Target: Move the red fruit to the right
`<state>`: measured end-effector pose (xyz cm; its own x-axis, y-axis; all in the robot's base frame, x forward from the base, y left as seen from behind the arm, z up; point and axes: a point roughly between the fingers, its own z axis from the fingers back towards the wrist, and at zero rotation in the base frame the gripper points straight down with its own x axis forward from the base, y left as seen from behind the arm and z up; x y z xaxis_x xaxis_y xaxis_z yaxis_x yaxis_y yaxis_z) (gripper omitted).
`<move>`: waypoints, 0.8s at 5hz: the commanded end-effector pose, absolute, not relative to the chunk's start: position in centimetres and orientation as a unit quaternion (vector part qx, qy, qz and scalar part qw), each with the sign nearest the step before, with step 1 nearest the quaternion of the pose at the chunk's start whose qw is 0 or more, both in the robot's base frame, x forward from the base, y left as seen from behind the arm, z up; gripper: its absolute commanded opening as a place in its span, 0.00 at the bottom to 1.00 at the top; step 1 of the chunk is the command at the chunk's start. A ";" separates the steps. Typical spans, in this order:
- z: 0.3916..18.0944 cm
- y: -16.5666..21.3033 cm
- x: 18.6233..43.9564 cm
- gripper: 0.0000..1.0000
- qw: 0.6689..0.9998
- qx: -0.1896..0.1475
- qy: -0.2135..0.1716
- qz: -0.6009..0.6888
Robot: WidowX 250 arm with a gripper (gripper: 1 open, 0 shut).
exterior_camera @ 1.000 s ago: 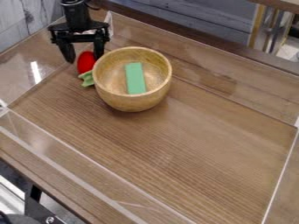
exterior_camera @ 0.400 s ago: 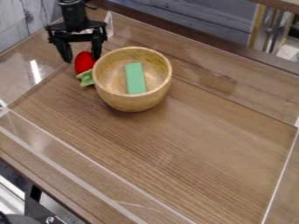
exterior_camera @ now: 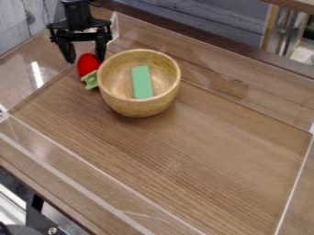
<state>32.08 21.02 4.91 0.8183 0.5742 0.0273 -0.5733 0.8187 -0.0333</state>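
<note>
Across most of the view, here's the brown wooden surface (exterior_camera: 203, 156), its planks running away at a slant, and it carries everything in play! Next down in size, the round wooden bowl (exterior_camera: 147, 106) sits in the upper part of the view, left of the middle, light tan and smooth-rimmed. And inside it, look, there's a flat green rectangular block (exterior_camera: 141, 82), lying lengthwise from the far side of the bowl toward the near side.

Up beyond the left part of the bowl comes the black gripper (exterior_camera: 84, 52), reaching in from the top edge of the view, its dark jaws spread wide apart, released, one toward each side. Whether either one is touching anything, I cannot tell from here.

And now the smallest player, the red fruit (exterior_camera: 87, 65)! It's on the surface just beside the bowl, on the left side of it as the camera sees things, right below the gripper in the view. Glossy red body toward the gripper, light green leafy cap (exterior_camera: 91, 81) pointing toward the camera, and that cap is right up close to the bowl's outer wall; touching or just short of it, I cannot tell. The fruit is outside the bowl, down on the planks.
</note>
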 end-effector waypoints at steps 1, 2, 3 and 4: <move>6.8 21.4 33.1 1.00 0.954 -0.002 -0.054 0.295; 6.4 21.2 33.2 1.00 0.955 -0.002 -0.055 0.292; 5.3 21.0 33.4 1.00 0.960 -0.003 -0.056 0.273; 4.3 21.1 35.1 0.00 0.957 -0.002 -0.056 0.286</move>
<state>34.28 20.72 2.60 0.8346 0.5487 0.0486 -0.5474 0.8360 -0.0382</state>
